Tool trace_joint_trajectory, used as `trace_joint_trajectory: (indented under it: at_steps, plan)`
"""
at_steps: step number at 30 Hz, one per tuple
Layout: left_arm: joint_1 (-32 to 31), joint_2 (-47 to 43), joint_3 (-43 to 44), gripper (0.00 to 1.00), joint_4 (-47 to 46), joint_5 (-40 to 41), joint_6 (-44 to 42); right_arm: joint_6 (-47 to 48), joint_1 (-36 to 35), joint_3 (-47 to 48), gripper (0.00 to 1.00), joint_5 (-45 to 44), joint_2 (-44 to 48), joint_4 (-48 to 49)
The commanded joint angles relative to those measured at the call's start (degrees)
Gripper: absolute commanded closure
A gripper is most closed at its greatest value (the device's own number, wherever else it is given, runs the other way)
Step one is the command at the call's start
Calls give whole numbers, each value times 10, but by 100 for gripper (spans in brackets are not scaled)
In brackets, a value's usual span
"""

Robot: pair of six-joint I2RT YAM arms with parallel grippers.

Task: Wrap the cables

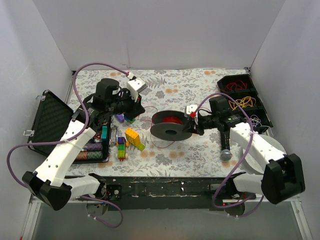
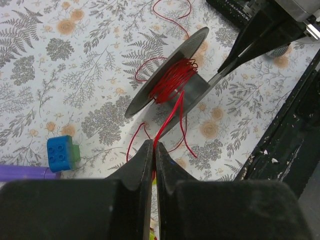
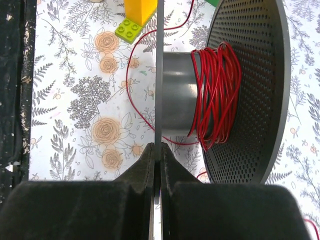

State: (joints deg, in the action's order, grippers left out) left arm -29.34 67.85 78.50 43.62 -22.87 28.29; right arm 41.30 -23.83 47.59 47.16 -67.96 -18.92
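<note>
A black spool [image 1: 170,126] stands on its flange rims mid-table, with thin red wire [image 1: 173,119] wound loosely round its grey hub. My left gripper [image 1: 133,114], left of the spool, is shut on a loose strand of the red wire [image 2: 167,117]; in the left wrist view its fingertips [image 2: 154,150] pinch the strand, which runs up to the coil [image 2: 172,80]. My right gripper [image 1: 193,123] is shut on the thin edge of one spool flange [image 3: 159,75], its tips [image 3: 159,156] clamping it. The red coil [image 3: 217,95] sits against the perforated far flange [image 3: 250,75]. More loose red wire lies on the cloth [image 3: 131,95].
An open black case [image 1: 50,120] and stacked chips [image 1: 90,150] lie at the left. Toy bricks [image 1: 132,137] lie between case and spool, one blue [image 2: 62,152]. A black tray [image 1: 260,110] with coiled cables stands at the back right. A grey round object [image 1: 226,155] lies by the right arm.
</note>
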Motion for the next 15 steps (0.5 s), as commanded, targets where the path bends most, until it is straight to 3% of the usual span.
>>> trace_joint_trajectory:
  at_steps: [1, 6, 7, 9, 11, 15]
  plan:
    - [3, 5, -31, 100, -26, 3, -5, 105, -2, 75, 99, 57, -51, 13]
    - [3, 47, -34, 100, -59, -58, 4, 187, -2, 121, 99, 51, -105, -123]
    - [3, 56, -34, 100, -65, -70, 6, 196, -2, 123, 93, 52, -104, -134]
    - [3, 69, -27, 100, -77, -82, 8, 195, -2, 124, 72, 52, -95, -129]
    - [3, 81, -18, 100, -84, -78, 7, 179, -2, 125, 60, 55, -82, -106]
    - [3, 91, -16, 100, -94, -88, 10, 142, -2, 126, 49, 52, -71, -65]
